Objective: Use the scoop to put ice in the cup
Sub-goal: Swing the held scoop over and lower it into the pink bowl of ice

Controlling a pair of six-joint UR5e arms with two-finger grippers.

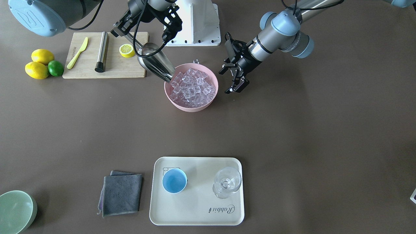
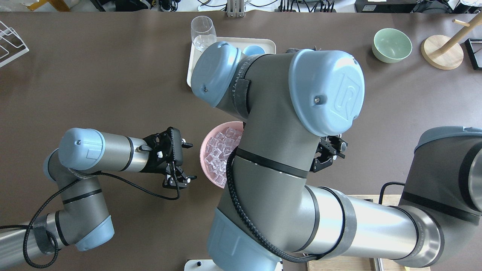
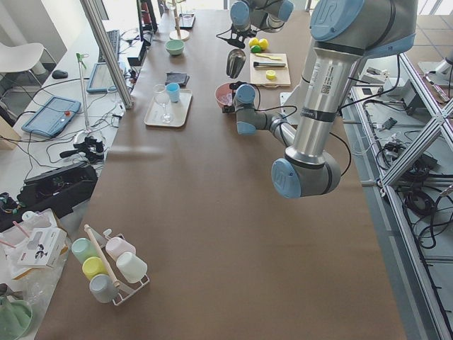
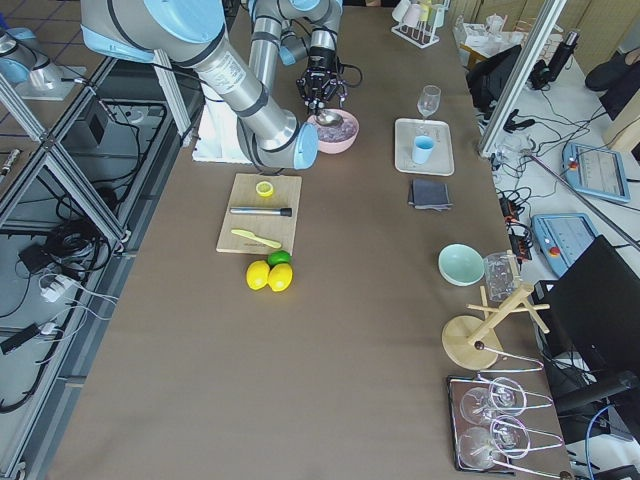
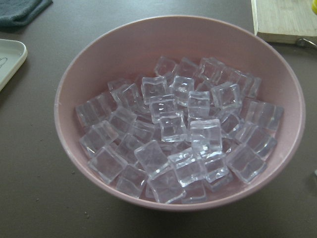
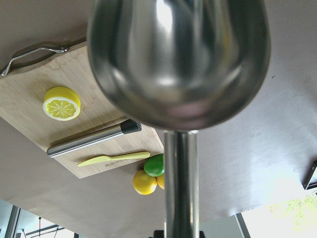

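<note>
At the pink bowl (image 1: 191, 109), in the front-facing view, the scoop (image 1: 155, 63) slants down with its mouth at the rim's 10 o'clock edge, just touching the heaped ice (image 1: 193, 87). The right gripper (image 1: 124, 30) is pinched on the scoop's thin handle, up and back toward 10 o'clock. The left gripper (image 1: 231, 81) hangs just beside the bowl at 3 o'clock, fingers spread and holding nothing.

The step in hand appears to be loading the scoop. To do it well, the trough should probably drive low across the pile toward 4 o'clock, then roll mouth-up before lifting, so the slippery cubes settle at the back. The bowl looks light and may slide under the push. The left gripper is well placed to brace the far wall.

The cup (image 1: 174, 181) stands empty on the cream tray (image 1: 195, 211), well apart from the bowl at 6 o'clock. A clear stemmed glass (image 1: 227, 183) stands near it at 3 o'clock. The cup's mouth is small, so a modest load and a slow tilt seem wise.

The table (image 1: 292, 130) is matte brown and flat. A cutting board (image 1: 87, 70) lies at the bowl's 9 o'clock. A grey cloth (image 1: 121, 194) lies at the tray's 9 o'clock. Cables and a tablet (image 3: 53, 113) line the operators' side.
</note>
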